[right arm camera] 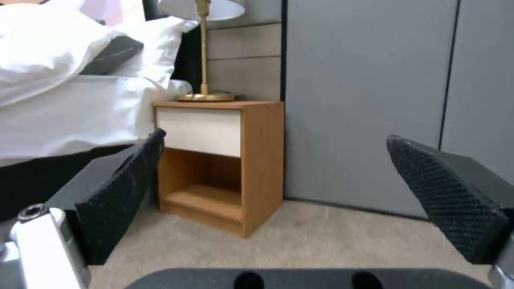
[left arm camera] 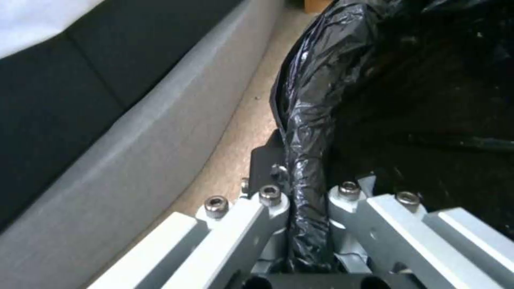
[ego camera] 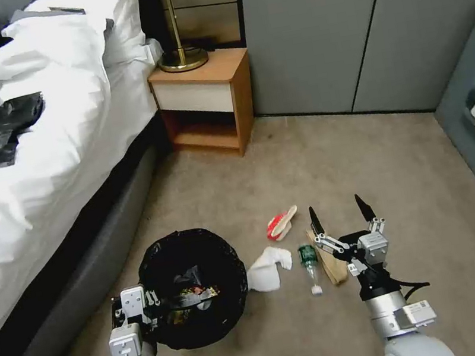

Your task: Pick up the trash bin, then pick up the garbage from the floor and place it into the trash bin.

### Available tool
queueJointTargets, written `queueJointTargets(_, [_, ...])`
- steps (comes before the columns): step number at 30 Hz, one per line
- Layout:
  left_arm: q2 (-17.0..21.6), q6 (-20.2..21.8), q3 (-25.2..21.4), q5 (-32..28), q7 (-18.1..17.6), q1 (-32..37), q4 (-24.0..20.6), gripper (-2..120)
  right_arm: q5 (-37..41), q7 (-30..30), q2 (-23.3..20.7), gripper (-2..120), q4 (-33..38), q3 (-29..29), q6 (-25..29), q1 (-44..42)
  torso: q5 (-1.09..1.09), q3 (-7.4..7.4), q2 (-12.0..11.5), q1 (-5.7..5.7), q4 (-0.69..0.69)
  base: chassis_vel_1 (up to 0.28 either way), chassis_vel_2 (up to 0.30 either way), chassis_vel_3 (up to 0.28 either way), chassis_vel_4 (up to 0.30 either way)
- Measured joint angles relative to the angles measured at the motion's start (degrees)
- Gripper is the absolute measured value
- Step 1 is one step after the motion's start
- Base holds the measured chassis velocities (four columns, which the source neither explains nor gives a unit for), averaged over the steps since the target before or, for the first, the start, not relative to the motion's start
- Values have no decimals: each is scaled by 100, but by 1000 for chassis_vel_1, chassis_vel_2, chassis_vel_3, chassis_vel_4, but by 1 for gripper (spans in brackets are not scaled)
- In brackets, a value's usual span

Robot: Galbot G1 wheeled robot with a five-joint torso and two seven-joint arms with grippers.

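Presently: trash bin [ego camera: 194, 287] lined with black bag, on carpet beside bed [ego camera: 38, 173], rim clamped by left tool [left arm camera: 308, 208], fingers pinched on liner edge. Wrappers visible inside. Garbage just right of bin: white tissue [ego camera: 268, 268], clear bottle [ego camera: 308, 263], brown paper bag [ego camera: 330, 264], red-and-white packet [ego camera: 280, 225], all on floor. Right tool [ego camera: 342, 215] raised above paper bag, fingers spread wide, holding nothing. Nightstand [ego camera: 204, 102] with lamp [ego camera: 181, 54] beyond, against wall.

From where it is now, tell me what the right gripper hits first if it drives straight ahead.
Probably the wooden nightstand: the open right gripper points level across bare carpet at it, with the grey wall panels just beside that line. Depth is unclear.
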Motion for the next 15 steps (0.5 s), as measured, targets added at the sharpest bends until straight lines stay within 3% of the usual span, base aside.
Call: queueJointTargets(15, [-2,-4,-8,-4,-1,27,-15,1,-305,-7,-36,100,-23,35,-39,212,1,-1,0,-1,0,-6,-1,-3,-3])
